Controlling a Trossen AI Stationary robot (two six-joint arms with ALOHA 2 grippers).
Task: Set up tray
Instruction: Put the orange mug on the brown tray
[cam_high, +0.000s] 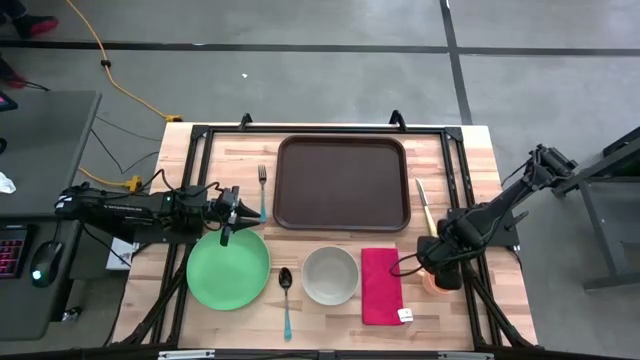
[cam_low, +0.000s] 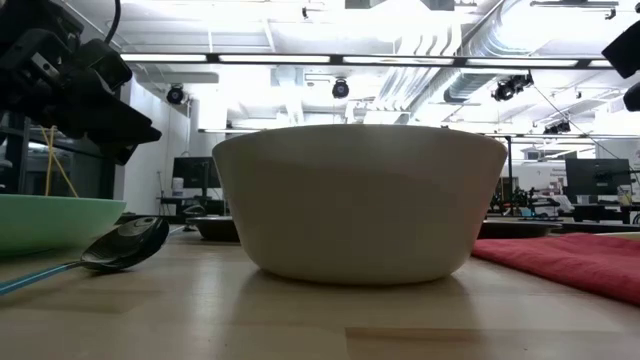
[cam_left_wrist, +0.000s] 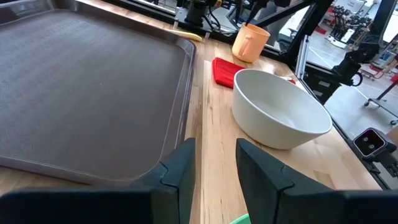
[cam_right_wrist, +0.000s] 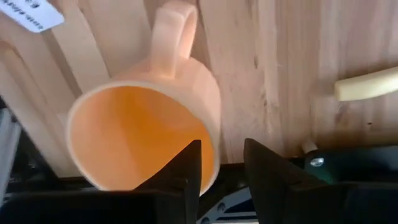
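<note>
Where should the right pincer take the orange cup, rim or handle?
The rim, from straight above. The cup stands upright with its mouth open to the right pincer, whose fingers are parted at the wall nearest them, about a quarter turn from the handle. One finger inside, one outside looks best; the handle loop lies sideways.

dark jointed arms, black angular fingers

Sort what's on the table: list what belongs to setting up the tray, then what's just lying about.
For the job: tray, green plate, bowl, cup, fork, spoon, knife, red napkin.

Lying about: keyboard, mouse, yellow cable.
</note>
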